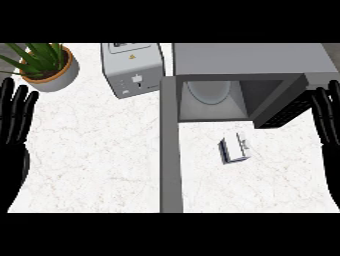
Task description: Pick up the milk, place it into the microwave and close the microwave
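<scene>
A small white and blue milk carton [234, 148] stands on the white counter in front of the microwave [247, 62]. The microwave sits at the back right with its cavity showing a round turntable [208, 93]. Its grey door [171, 150] is swung wide, reaching toward the counter's front edge just left of the carton. My left hand [7, 117] rests open at the left edge, fingers up. At the right edge my right hand [337, 117] is likewise open, fingers up, to the right of the carton and apart from it.
A grey toaster [132, 70] stands left of the microwave at the back. A potted green plant [44, 65] sits in the back left corner. The white counter [92, 155] stretches between my left hand and the door.
</scene>
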You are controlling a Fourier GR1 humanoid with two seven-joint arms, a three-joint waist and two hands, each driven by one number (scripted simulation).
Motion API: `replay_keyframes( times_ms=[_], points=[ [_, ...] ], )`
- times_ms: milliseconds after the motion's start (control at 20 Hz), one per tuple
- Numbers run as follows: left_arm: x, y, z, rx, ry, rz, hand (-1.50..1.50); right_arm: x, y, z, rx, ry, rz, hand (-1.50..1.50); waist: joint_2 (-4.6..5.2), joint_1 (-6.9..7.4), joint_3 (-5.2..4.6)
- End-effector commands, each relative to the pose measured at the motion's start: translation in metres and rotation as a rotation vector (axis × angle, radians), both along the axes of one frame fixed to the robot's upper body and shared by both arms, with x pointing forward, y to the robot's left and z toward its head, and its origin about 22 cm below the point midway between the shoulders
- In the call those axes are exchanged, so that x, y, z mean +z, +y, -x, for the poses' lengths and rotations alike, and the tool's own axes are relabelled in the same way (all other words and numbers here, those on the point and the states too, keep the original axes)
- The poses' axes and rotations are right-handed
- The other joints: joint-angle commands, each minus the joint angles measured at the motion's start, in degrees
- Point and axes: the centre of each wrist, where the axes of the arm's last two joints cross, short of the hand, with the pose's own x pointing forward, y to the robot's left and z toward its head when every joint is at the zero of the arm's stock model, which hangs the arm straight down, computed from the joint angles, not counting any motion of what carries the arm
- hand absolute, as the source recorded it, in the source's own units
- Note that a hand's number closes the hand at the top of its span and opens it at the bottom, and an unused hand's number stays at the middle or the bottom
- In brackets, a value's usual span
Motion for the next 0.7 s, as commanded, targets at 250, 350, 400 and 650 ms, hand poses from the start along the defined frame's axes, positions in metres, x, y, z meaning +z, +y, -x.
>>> replay_keyframes(
  times_ms=[250,350,400,650],
  points=[
    [-0.007,0.007,-0.033,-0.061,0.049,0.052,-1.5,-0.003,0.028,0.025,-0.06,-0.014,0.03,-1.5,-0.68,1.65,1.49],
    [-0.023,-0.003,-0.006,-0.066,0.151,0.294,-1.5,-0.022,0.024,0.026,0.01,0.142,-0.03,-1.5,-0.81,1.98,1.49],
    [-0.029,0.013,-0.011,-0.062,0.156,0.31,-1.5,-0.021,0.023,0.034,0.012,0.135,-0.033,-1.5,-0.76,1.7,1.47],
    [-0.044,0.009,0.018,-0.065,0.172,0.322,-1.5,-0.037,0.037,0.03,-0.018,0.136,-0.037,-1.5,-0.71,2.05,1.5]
  ],
)
